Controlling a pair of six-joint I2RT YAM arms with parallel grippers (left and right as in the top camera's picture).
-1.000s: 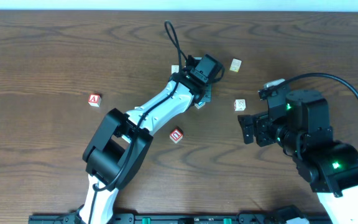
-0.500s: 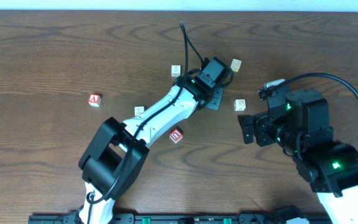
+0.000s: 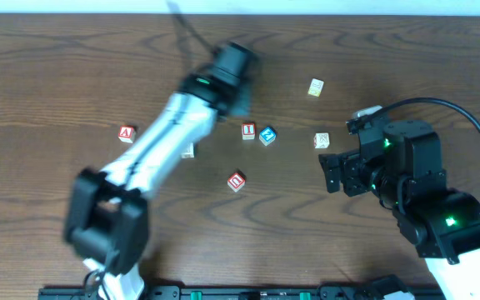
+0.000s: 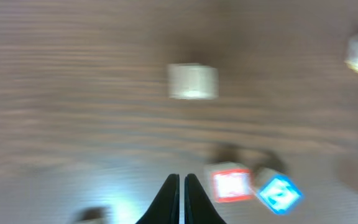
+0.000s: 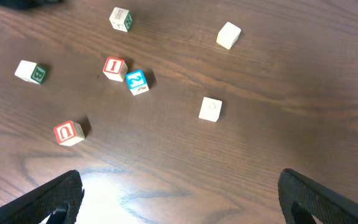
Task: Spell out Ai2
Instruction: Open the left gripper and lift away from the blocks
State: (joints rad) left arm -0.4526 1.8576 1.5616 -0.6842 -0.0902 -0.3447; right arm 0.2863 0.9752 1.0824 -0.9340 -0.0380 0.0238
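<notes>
From overhead, the A cube (image 3: 127,133) sits alone far left on the counter (image 3: 73,67), while the I cube (image 3: 248,131) and 2 cube (image 3: 267,135) lie just beside each other at the middle, near the blurred left hand (image 3: 240,102). The left wrist view shows that hand's fingers pressed together on nothing, with I and 2 just to their right. In the right wrist view the right hand (image 5: 179,202) is spread wide and empty; these small wooden cubes are probably light, rigid and skiddy, so pinch A squarely across opposite flat sides.
</notes>
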